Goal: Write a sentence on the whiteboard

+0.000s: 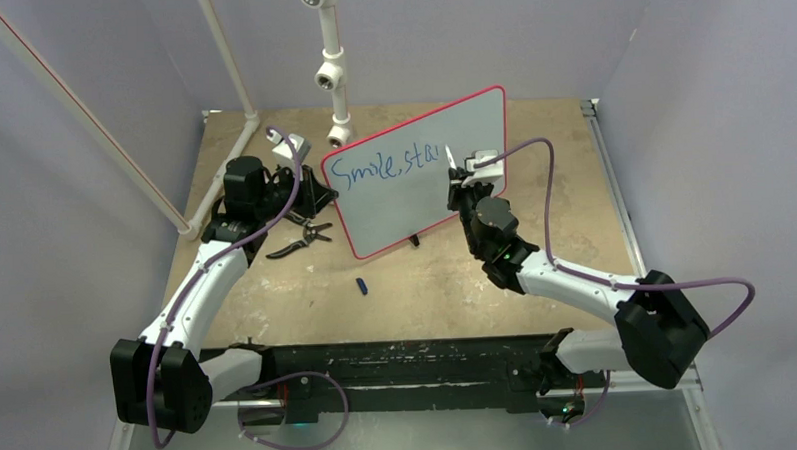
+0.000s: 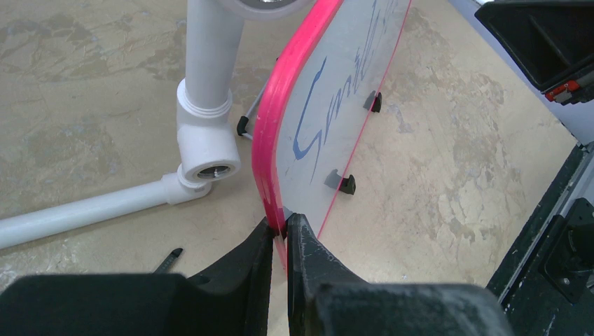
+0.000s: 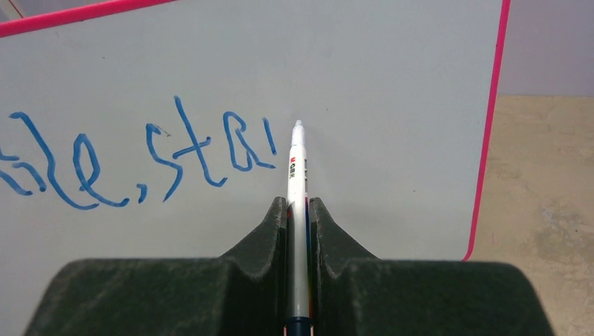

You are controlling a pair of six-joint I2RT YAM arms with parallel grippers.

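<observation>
Got a small blue cap (image 1: 362,284) on the counter (image 1: 573,179), in front of the whiteboard (image 1: 414,209) and well apart from it; black pliers (image 1: 300,238) lying just off the whiteboard's lower left corner.

Seeing left hand (image 2: 280,227) clamped on the whiteboard's left edge, fingers (image 2: 245,266) pinching the red frame (image 2: 270,126) from either side; holding the board up on edge, tilted, left end lower than right in the top view; two black feet (image 2: 347,184) showing along the whiteboard's lower edge; can't tell whether they touch the counter.

Right hand (image 3: 298,210) closed on a white marker (image 3: 298,164), sitting in front of the whiteboard's right half; tip pointed at the writing face, just right of the last blue stroke; can't tell whether it touches.

Reading the sentence (image 3: 140,164) as "Smile, sta" plus one short upright stroke; blue ink, running from the whiteboard's left edge across its upper part.

Behind the whiteboard: white pipe fitting (image 1: 334,77), lowest open socket just beside the whiteboard's upper left corner.
</observation>
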